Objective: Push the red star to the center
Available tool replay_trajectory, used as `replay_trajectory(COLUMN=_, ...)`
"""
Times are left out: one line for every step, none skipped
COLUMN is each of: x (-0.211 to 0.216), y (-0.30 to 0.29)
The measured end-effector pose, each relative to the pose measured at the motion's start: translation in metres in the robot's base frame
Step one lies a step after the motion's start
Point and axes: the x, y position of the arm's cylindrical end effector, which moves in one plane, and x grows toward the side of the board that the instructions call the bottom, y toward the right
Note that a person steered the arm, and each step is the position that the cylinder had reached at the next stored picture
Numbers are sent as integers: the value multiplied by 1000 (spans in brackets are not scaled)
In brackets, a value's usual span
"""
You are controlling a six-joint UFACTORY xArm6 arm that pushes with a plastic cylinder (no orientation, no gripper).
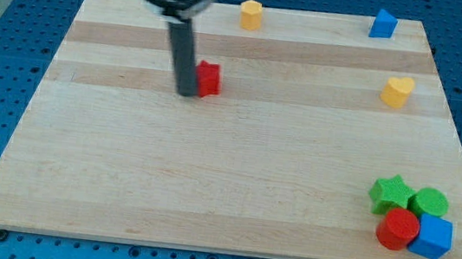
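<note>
A red block (209, 78) lies on the wooden board (209, 171) in the upper left-middle part; my rod hides its left side, so its star shape is not clear. My tip (186, 92) rests on the board right against the red block's left side. The rod rises from there to the view's top.
A yellow block (251, 14) and a blue block (383, 24) sit near the board's top edge. A yellow heart (398, 91) lies at the right. A green star (391, 195), green cylinder (428, 203), red cylinder (398, 229) and blue cube (433, 237) cluster at the bottom right.
</note>
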Motion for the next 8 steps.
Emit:
replay_trajectory(x=-53, y=24)
replay_trajectory(x=-105, y=25)
replay_trajectory(x=-135, y=43)
replay_trajectory(x=-116, y=56)
replay_trajectory(x=-78, y=56)
replay_trajectory(x=-44, y=56)
replay_trajectory(x=-8, y=56)
replay_trajectory(x=26, y=61)
